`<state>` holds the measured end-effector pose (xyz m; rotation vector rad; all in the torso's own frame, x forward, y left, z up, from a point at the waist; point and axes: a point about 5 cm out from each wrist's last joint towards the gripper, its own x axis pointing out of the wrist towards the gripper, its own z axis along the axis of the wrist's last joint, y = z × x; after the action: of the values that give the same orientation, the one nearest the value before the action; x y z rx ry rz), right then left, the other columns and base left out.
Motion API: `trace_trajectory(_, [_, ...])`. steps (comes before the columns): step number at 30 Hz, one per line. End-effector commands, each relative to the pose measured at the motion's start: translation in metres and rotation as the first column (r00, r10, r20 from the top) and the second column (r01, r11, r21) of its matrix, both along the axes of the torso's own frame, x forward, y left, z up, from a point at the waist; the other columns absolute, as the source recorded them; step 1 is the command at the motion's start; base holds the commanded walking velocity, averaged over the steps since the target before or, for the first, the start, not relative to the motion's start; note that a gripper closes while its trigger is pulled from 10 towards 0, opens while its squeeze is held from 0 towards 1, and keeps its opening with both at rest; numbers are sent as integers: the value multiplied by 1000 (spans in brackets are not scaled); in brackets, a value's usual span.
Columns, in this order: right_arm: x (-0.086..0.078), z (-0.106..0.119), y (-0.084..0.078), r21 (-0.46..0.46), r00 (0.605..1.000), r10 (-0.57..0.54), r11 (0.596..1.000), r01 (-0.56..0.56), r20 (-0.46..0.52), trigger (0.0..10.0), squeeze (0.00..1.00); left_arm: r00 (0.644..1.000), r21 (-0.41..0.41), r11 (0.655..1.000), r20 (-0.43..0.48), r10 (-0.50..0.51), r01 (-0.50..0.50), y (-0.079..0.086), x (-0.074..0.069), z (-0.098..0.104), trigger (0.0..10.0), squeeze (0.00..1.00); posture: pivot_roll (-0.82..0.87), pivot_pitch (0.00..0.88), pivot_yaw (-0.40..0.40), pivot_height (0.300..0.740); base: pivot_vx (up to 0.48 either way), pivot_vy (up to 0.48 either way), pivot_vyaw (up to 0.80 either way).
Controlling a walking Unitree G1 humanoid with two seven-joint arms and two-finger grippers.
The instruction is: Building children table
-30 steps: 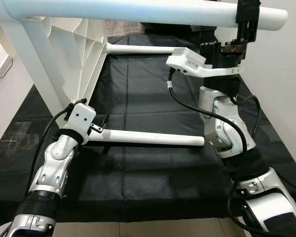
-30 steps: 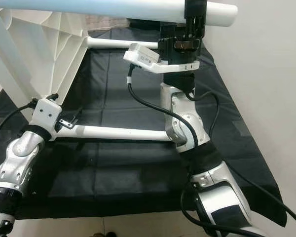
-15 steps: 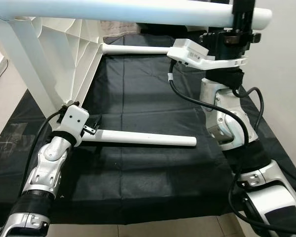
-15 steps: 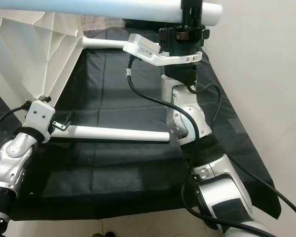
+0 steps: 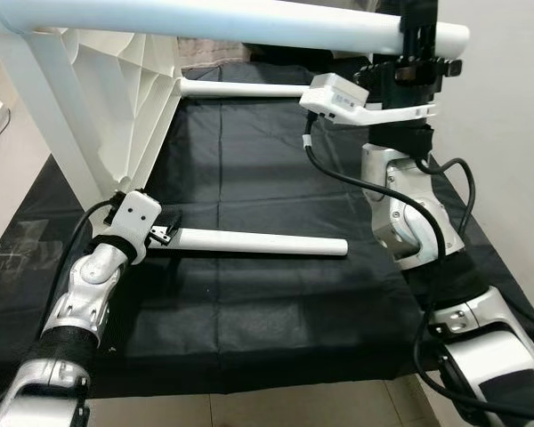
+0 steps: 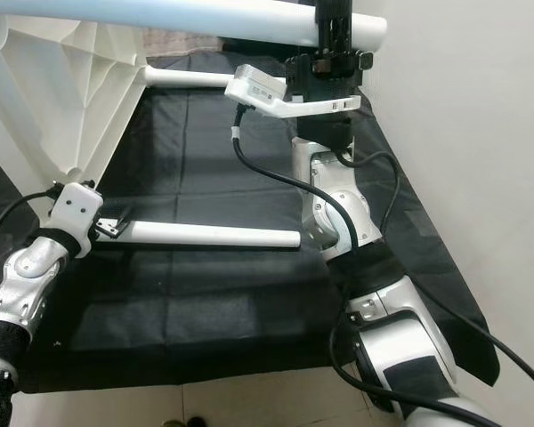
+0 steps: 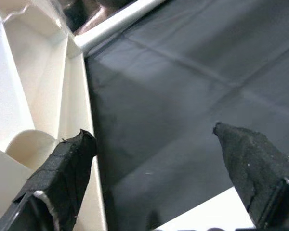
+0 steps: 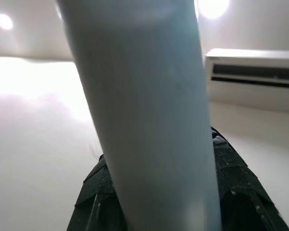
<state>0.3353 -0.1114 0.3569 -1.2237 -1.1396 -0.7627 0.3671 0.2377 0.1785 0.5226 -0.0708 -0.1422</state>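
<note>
Right gripper (image 5: pixel 418 31) clenched on raised leg (image 5: pixel 205 22), at 1 o'clock. Left gripper (image 7: pixel 159 159) spread, released, near fitted leg (image 5: pixel 258 241) over black mat (image 5: pixel 249 160), beside tabletop (image 5: pixel 125 80) at 10. Keep raised leg steady; avoid torquing socket.

The table top (image 5: pixel 116 98) is white plastic, plain and unpatterned on its ribbed underside. The upper table leg (image 5: pixel 214 22) reads white with a pale blue cast along its length; the lower table leg (image 5: pixel 258 242) and the far table leg (image 5: pixel 240 89) are plain white. The floor sheet (image 5: pixel 249 160) is black, faintly glossy, marked with a grid of fold creases. Both arms are silver with black joints and black cables; the left gripper (image 5: pixel 165 233) and right gripper (image 5: pixel 418 36) have black fingers. Camera housings at the wrists are white. The wall (image 5: pixel 507 124) is off-white; the floor (image 5: pixel 18 169) is pale beige.
</note>
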Motion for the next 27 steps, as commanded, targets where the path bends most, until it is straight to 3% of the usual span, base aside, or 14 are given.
trace_trajectory(1, [0, 8, -9, 72, 999, 49, 996, -50, 14, 0, 0, 988, 58, 987, 28, 149, -150, 47, -3, 21, 10000, 0, 72, 178, 17, 740, 0, 0, 0])
trace_trajectory(3, [5, 17, -20, 93, 1000, 28, 995, -29, 4, 0, 0, 985, 129, 977, 59, 163, -169, 60, -1, 42, 10000, 0, 74, 178, 18, 740, 0, 0, 0])
trace_trajectory(7, [9, 24, -29, 111, 1000, 8, 994, -8, 0, 0, 0, 981, 166, 968, 80, 175, -186, 71, -1, 57, 10000, 0, 90, 173, 20, 740, 0, 0, 0])
trace_trajectory(8, [10, 31, -37, 128, 1000, -10, 992, 9, 5, 0, 0, 979, 202, 960, 101, 177, -195, 77, -1, 70, 10000, 0, 91, 173, 20, 740, 0, 0, 0])
trace_trajectory(10, [10, 31, -37, 128, 1000, -10, 992, 9, 5, 0, 0, 979, 202, 960, 101, 177, -195, 77, -1, 70, 10000, 0, 91, 173, 20, 740, 0, 0, 0])
trace_trajectory(12, [13, 43, -58, 206, 999, -43, 978, 43, -8, 0, 0, 973, 295, 931, 152, 174, -213, 87, -2, 101, 10000, 0, 105, 174, 26, 740, 0, 0, 0])
trace_trajectory(13, [13, 43, -58, 206, 999, -43, 978, 43, -8, 0, 0, 973, 295, 931, 152, 174, -213, 87, -2, 101, 10000, 0, 105, 174, 26, 740, 0, 0, 0])
trace_trajectory(15, [19, 39, -81, 361, 996, -33, 931, 60, -82, 0, 0, 964, 360, 902, 204, 173, -238, 92, -4, 128, 10000, 0, 108, 172, 29, 740, 0, 0, 0])
trace_trajectory(16, [19, 39, -81, 361, 996, -33, 931, 60, -82, 0, 0, 964, 360, 902, 204, 173, -238, 92, -4, 128, 10000, 0, 108, 172, 29, 740, 0, 0, 0])
trace_trajectory(18, [26, 26, -97, 481, 987, 6, 874, 72, -158, 0, 0, 957, 413, 876, 243, 160, -251, 91, -3, 145, 10000, 0, 110, 172, 33, 740, 0, 0, 0])
trace_trajectory(22, [29, 16, -106, 528, 981, 17, 845, 88, -191, 0, 0, 954, 446, 861, 270, 132, -245, 86, -1, 160, 10000, 0, 119, 172, 35, 740, 0, 0, 0])
trace_trajectory(24, [32, 7, -114, 589, 972, 43, 802, 104, -230, 0, 0, 946, 481, 841, 308, 102, -248, 77, 1, 178, 10000, 0, 120, 171, 36, 740, 0, 0, 0])
trace_trajectory(27, [34, 4, -116, 610, 968, 54, 785, 110, -244, 0, 0, 942, 496, 831, 322, 94, -252, 74, 2, 184, 10000, 0, 120, 171, 36, 740, 0, 0, 0])
